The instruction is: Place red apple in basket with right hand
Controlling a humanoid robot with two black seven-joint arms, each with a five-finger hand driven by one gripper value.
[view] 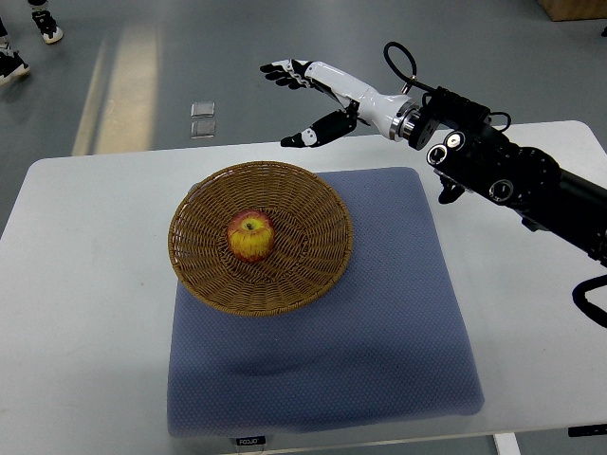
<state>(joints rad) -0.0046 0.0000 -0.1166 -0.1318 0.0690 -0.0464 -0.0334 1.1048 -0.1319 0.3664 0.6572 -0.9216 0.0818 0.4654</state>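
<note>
Apple, red and yellow, sits in the middle of the woven wicker basket on a blue mat covering the white desk. We see our right hand raised beyond the basket's far rim, fingers spread, holding nothing.

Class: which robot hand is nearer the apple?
Right. The right hand hovers open beyond the basket holding the apple; the left hand is out of view.

Woven wicker basket, matt cloth mat, glossy apple
</note>
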